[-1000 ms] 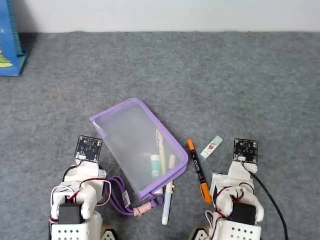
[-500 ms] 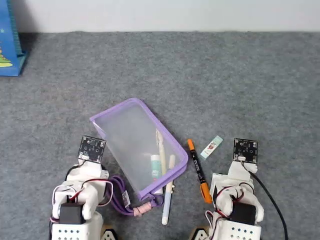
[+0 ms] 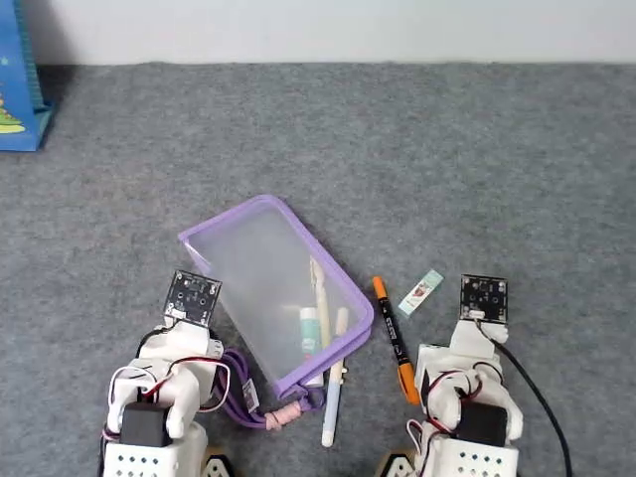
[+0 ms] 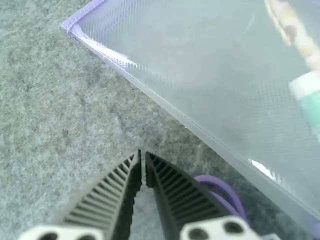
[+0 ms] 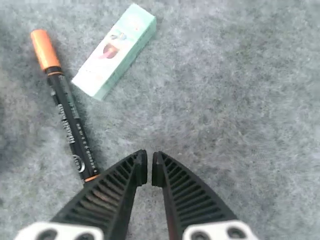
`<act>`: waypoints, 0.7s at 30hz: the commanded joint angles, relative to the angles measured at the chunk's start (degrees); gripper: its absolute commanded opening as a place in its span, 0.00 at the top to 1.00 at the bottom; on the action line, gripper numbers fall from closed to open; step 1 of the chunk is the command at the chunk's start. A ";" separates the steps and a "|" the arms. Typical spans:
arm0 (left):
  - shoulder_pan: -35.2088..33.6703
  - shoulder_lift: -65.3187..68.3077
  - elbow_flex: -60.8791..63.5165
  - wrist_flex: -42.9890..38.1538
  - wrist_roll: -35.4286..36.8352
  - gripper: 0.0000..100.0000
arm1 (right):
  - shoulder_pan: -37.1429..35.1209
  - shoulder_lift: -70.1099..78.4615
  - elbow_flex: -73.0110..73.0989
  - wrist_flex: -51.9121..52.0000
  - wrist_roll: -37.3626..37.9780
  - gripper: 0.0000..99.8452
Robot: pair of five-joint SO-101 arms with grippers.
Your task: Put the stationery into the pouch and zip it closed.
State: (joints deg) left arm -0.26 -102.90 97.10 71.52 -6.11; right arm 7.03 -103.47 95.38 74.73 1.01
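Note:
A clear pouch with purple trim (image 3: 273, 288) lies on the grey carpet, holding a cream pen (image 3: 320, 298) and a small teal-and-white tube (image 3: 309, 333). A white pen (image 3: 335, 393) pokes out of its near opening. To its right lie an orange-capped black marker (image 3: 396, 340) and a small mint box (image 3: 421, 291). My left gripper (image 4: 142, 161) is shut over the carpet, close to the pouch's edge (image 4: 150, 90). My right gripper (image 5: 149, 167) is shut beside the marker (image 5: 67, 122), short of the mint box (image 5: 115, 52).
A purple cord with a pink pull (image 3: 260, 402) trails from the pouch's near corner, between the two arms. A blue box (image 3: 18, 79) stands at the far left by the white wall. Open carpet stretches beyond the pouch.
The left arm's wrist has shifted rightwards and nearer to the pouch's edge. The right arm has edged slightly left. The stationery has not moved.

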 commanded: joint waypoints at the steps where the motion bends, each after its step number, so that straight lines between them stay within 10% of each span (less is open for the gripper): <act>1: 0.44 -0.53 -0.66 0.26 -0.44 0.98 | -1.89 -0.48 1.05 0.31 0.35 0.97; 21: -8.26 -0.53 -1.98 -1.58 -0.79 0.99 | -4.44 -0.48 -5.01 -5.32 0.18 0.97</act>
State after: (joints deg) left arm -8.70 -102.90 97.10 71.52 -8.13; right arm 2.90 -103.56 94.68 72.97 1.01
